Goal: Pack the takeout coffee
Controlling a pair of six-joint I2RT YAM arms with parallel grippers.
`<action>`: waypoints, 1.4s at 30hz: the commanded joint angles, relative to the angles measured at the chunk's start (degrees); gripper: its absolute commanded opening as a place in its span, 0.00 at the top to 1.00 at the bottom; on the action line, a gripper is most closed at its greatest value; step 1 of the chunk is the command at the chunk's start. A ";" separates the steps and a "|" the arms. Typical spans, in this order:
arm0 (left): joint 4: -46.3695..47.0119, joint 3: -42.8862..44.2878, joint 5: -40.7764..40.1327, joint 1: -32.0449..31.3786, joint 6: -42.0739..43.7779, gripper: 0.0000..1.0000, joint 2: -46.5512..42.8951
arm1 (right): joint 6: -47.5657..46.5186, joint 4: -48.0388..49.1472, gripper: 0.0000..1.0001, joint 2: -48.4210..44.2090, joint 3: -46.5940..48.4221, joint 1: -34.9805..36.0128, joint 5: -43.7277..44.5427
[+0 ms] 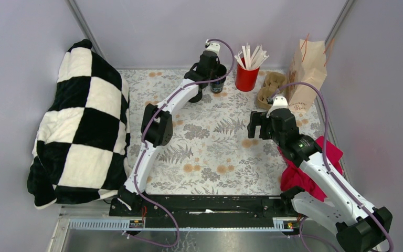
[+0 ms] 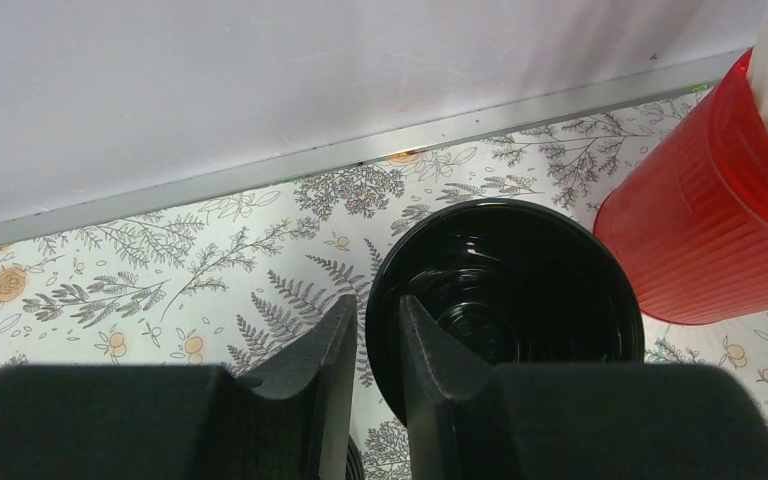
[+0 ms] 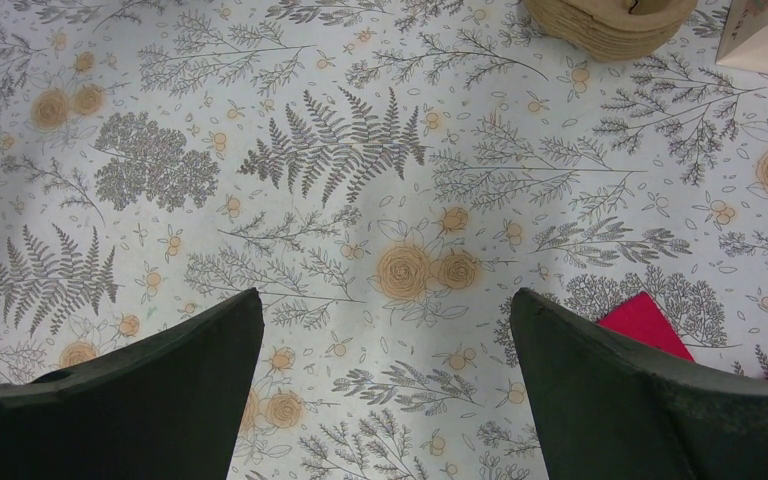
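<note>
The takeout coffee point(image 1: 218, 83), a small black cup with no lid on, stands at the back of the floral tablecloth, just left of the red cup. My left gripper point(image 1: 213, 70) hangs right over it. In the left wrist view the left gripper point(image 2: 376, 300) has its jaws only narrowly apart, astride the cup's left rim. One finger is over the cup's open mouth, the other outside it, and a sliver of cloth shows beside the rim. My right gripper point(image 1: 255, 126) hovers wide open over bare tablecloth at mid-table, and the right gripper point(image 3: 385, 295) holds nothing.
A red cup point(image 1: 246, 77) of white sticks stands close to the right of the coffee. Further right are a brown pulp carrier point(image 1: 270, 88) and a tall paper bag point(image 1: 307, 73). A red cloth point(image 1: 304, 168) lies under the right arm. A checkered blanket point(image 1: 81, 126) fills the left side.
</note>
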 commanded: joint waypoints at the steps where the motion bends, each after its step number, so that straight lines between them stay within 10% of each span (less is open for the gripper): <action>1: 3.47 2.58 -1.14 0.25 -0.01 0.75 -0.97 | -0.51 1.95 0.00 0.26 -0.05 0.05 -0.48; 42: -2.11 4.69 -1.70 0.24 -9.41 1.00 -6.27 | -0.33 2.24 0.00 1.25 0.04 0.09 -1.26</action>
